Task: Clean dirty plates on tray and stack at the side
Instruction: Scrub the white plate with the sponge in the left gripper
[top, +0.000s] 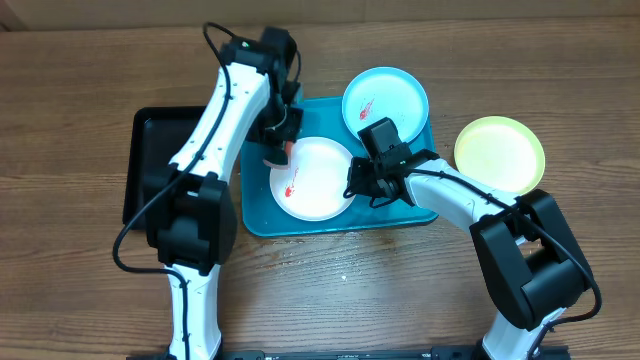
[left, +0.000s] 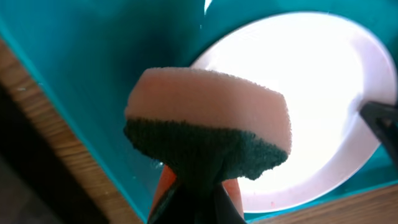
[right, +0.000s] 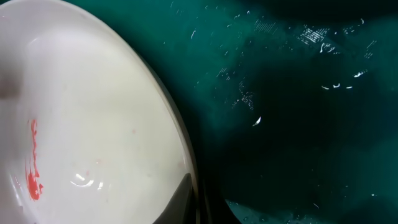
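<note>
**Sponge held at the white plate's edge, right fingers on its rim**

The left gripper (top: 279, 150) clamps a sponge (left: 208, 118), pink foam over a dark green scrub layer, above the teal tray (top: 262, 215) just beside the white plate (top: 312, 180). The right gripper (right: 198, 202) has its fingers drawn narrow on that plate's right rim. A red smear (right: 32, 165) streaks the white plate, which lies in the tray's near half. A blue plate (top: 385, 98), also marked red, sits at the tray's far right corner. A yellow-green plate (top: 500, 153) rests on the table to the right.
</note>
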